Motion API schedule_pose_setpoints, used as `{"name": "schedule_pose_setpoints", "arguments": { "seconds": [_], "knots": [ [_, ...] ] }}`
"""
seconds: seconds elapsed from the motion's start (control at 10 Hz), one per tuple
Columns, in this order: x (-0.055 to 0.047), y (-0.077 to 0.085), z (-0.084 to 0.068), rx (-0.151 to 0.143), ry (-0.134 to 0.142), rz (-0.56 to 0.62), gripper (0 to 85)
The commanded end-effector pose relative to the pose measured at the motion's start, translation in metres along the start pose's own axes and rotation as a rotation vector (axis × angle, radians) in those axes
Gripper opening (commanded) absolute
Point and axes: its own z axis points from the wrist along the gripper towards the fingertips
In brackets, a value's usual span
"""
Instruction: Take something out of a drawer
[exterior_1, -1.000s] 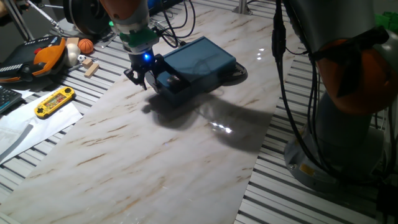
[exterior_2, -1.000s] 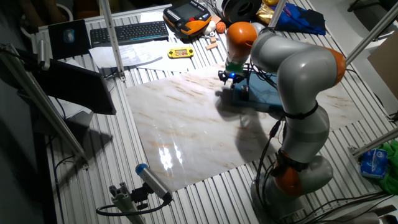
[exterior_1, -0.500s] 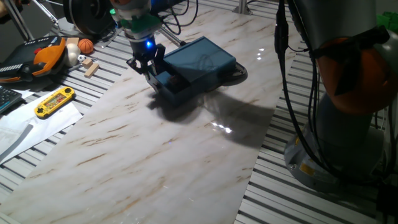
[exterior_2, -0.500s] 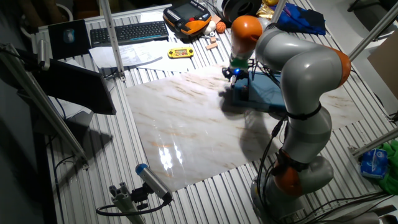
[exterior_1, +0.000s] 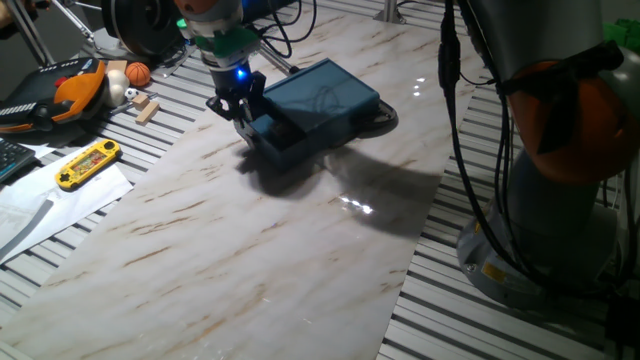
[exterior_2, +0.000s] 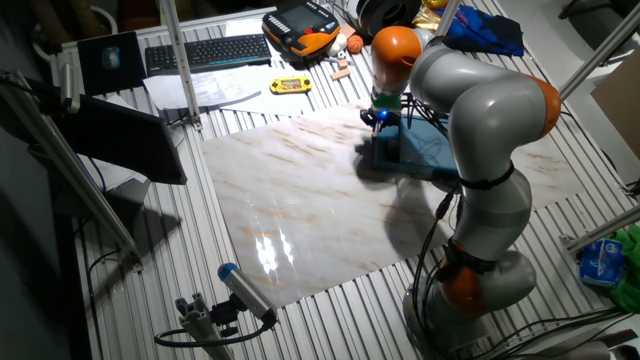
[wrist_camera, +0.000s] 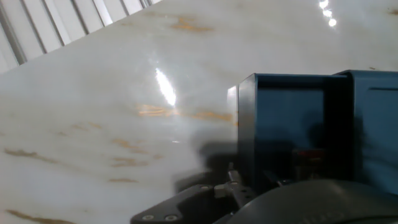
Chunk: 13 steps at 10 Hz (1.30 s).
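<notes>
Gripper (exterior_1: 240, 107) is at front edge of one pulled-out drawer (exterior_1: 276, 136) of blue box (exterior_1: 322, 95); fingers part open at that edge. Bare marble board (exterior_1: 250, 240) ahead of drawer. One packet (wrist_camera: 309, 158), reddish, dim inside drawer, partly hidden. One yellow game (exterior_1: 88, 163) well apart.

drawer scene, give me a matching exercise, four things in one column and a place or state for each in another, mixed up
Things:
1. drawer
2. gripper
3. yellow handheld game
4. orange ball

Places or states:
A. lying by white paper, off the marble board
B. pulled out of the blue box
C. among the clutter at the table's far corner
D. part open at the open tray's front end

Pairs: 1-B, 2-D, 3-A, 4-C
</notes>
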Motion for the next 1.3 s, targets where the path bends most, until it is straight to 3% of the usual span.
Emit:
{"name": "schedule_pose_setpoints", "arguments": {
  "seconds": [0.0,0.2,0.3,0.9,1.0,1.2],
  "knots": [
    [-0.001,-0.002,0.002,0.000,0.001,0.000,17.0],
    [-0.003,-0.005,0.005,-0.004,-0.001,-0.006,17.0],
    [-0.003,-0.005,0.006,-0.002,-0.001,-0.006,34.0],
    [-0.005,-0.003,0.012,-0.007,-0.004,-0.011,34.0],
    [-0.005,-0.003,0.014,-0.007,-0.006,-0.014,17.0],
    [-0.006,-0.002,0.017,-0.015,-0.003,-0.020,17.0]
  ]
}}
